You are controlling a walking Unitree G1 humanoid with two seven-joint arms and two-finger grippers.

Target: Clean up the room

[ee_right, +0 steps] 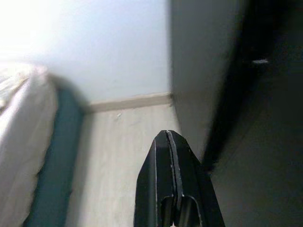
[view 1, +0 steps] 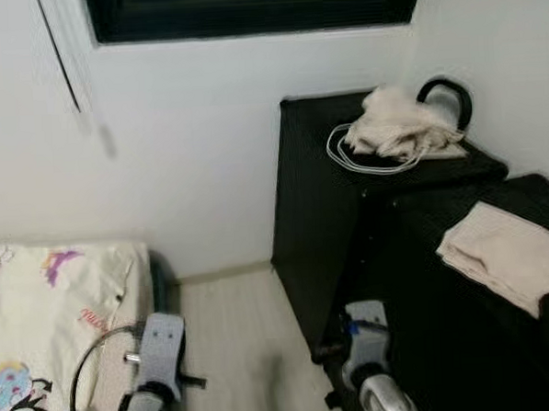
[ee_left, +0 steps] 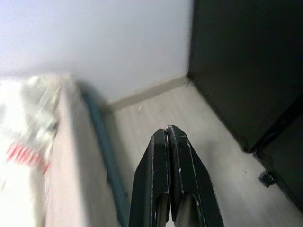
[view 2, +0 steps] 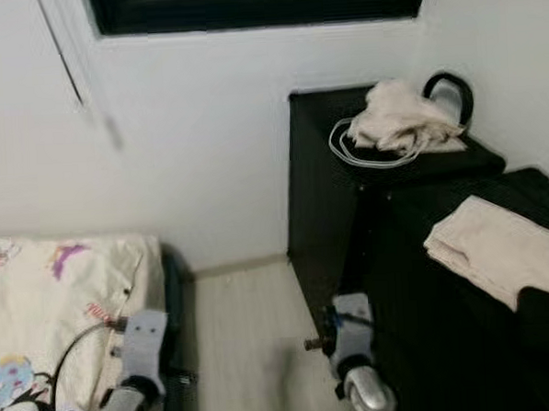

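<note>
Left gripper (ee_left: 169,130): fingers pressed together, empty, above the pale floor (view 1: 236,346) at lower centre. Right gripper (ee_right: 166,135): likewise pressed together, empty. Crumpled cloth (view 1: 401,121) with white cable (view 1: 364,159) lay atop black cabinet (view 1: 321,212), upper right. Folded towel (view 1: 509,253) sat at right edge. Bed (view 1: 50,318) occupied lower left.

Tall black cabinet (view 1: 321,212) ahead of the closed right jaws: crumpled cream cloth (view 1: 404,123), coiled white cable (view 1: 369,159) and black curved item (view 1: 448,95) on top. Lower black unit (view 1: 447,325) beside it: folded beige towel (view 1: 507,253). Bed (view 1: 50,318) beside the left jaws: cartoon-print cover. Pale wood floor (view 1: 236,346) between.
</note>
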